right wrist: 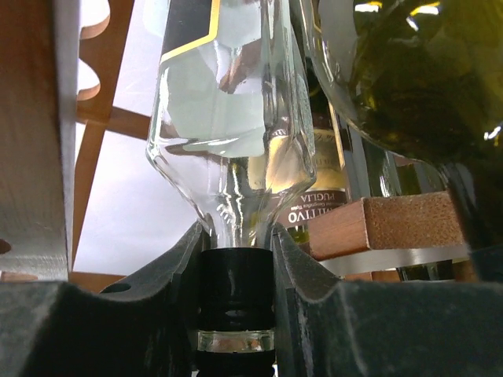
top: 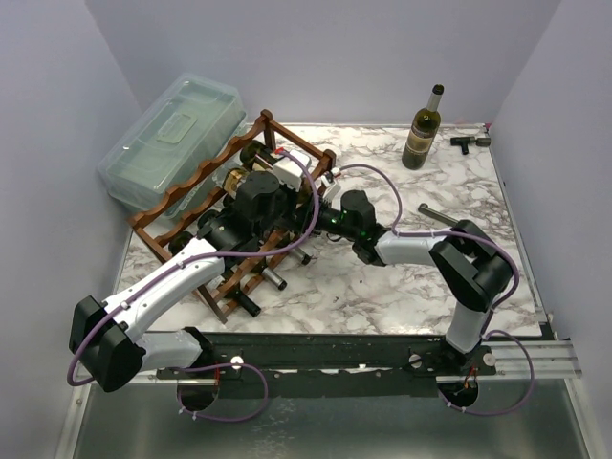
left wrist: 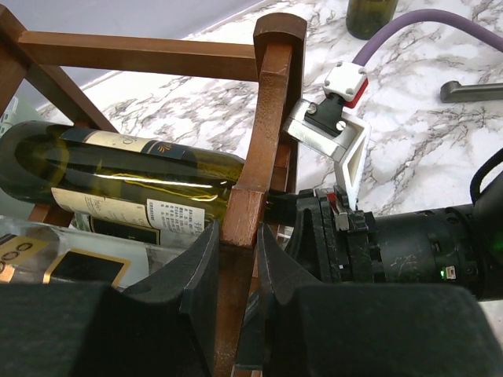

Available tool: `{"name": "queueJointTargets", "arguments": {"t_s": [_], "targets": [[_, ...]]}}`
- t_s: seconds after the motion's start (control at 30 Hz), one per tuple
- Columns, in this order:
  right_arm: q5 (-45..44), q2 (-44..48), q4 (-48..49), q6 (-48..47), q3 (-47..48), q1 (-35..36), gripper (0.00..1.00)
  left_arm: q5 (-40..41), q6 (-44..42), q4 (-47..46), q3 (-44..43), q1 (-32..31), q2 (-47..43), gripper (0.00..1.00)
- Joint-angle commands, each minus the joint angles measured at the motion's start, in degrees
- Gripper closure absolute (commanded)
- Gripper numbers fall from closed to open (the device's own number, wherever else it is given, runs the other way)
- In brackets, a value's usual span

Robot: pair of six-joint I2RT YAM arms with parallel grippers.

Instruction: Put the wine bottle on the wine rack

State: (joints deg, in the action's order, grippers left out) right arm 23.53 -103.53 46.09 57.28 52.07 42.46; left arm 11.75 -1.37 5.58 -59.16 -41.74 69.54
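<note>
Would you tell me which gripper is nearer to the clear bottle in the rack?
Right. The right gripper clamps on the neck of the clear bottle; the left gripper grips a wine rack post beside it.

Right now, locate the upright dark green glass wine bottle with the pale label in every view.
Top external: the dark green bottle stands upright at the back, right of centre.
Left wrist: only its base, at the top edge.
Right wrist: not in view.
Shared landmark: the reddish-brown wooden wine rack.
</note>
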Motion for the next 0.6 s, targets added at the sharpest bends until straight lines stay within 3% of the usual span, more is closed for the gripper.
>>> {"name": "queueJointTargets", "arguments": {"t_s": [0.0,0.3,0.4,0.57], "targets": [[-6.30,3.52,0.29,-3.51,4.90,0.68,0.88,-4.98,1.89,-1.63,0.27,-1.87,-1.37,1.00],[-10.43,6.94,-10.95,-5.82,4.63,1.56,0.47,-5.27,2.06,-1.68,0.27,-1.95,-1.51,1.00],[-11.81,7.89,-14.64,-7.78,4.98,1.98,0.39,-5.33,2.07,-1.64,0.27,-1.95,-1.52,1.00],[-12.70,8.77,-17.87,-10.01,5.19,2.58,0.36,-5.09,1.89,-1.63,0.36,-2.16,-1.60,1.00]]}}
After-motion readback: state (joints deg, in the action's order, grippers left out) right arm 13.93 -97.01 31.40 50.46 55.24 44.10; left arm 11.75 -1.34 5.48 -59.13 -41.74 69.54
